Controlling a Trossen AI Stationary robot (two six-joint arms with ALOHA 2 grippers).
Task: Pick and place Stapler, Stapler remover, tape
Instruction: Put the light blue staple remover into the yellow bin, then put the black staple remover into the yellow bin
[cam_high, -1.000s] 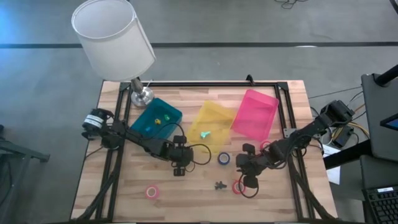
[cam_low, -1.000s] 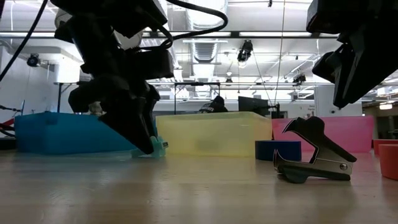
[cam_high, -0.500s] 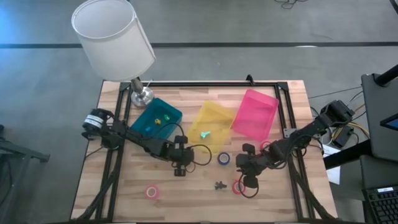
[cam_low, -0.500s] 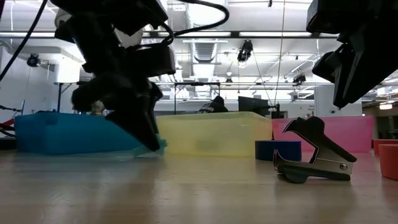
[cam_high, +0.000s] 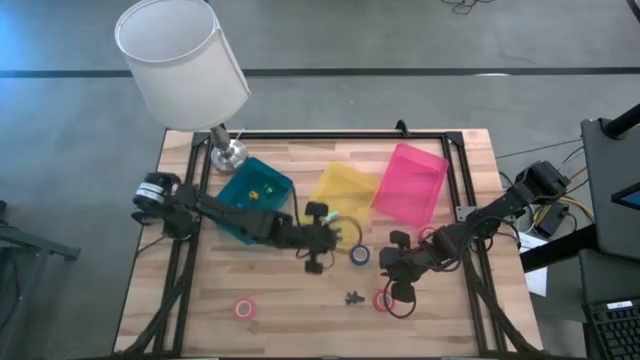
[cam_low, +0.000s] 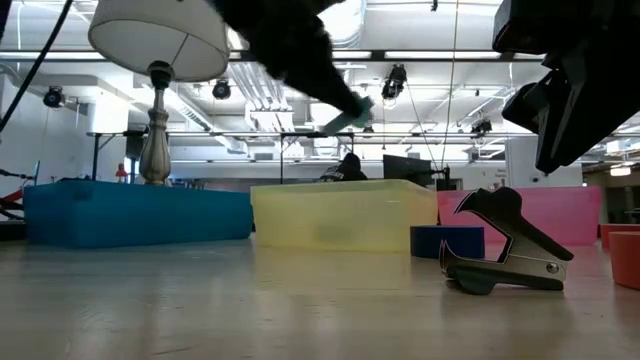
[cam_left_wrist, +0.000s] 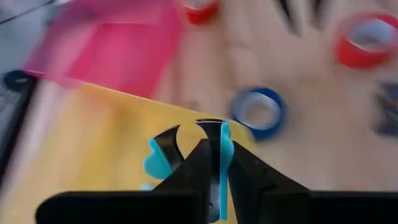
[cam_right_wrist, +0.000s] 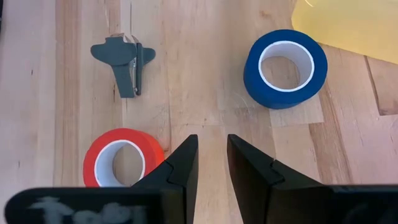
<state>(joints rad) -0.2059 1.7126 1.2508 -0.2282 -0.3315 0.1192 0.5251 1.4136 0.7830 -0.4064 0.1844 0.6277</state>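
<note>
I'm seeing the left gripper (cam_left_wrist: 214, 163) clamping a small light-blue staple remover (cam_left_wrist: 158, 158) between its fingers, lifted over the near edge of the yellow bin (cam_high: 340, 195). The blue tape roll (cam_high: 360, 255) is lying just beside it. The right gripper (cam_right_wrist: 211, 162) is hovering, fingers slightly apart and empty, between the red tape roll (cam_right_wrist: 121, 158) and blue roll, near a dark staple remover (cam_right_wrist: 124, 62). No readable writing.

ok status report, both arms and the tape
Left end effector shut on teal staple remover, lifted by yellow bin. Right end effector idle, jaws apart, between red tape and blue tape. Nothing blocking.
</note>
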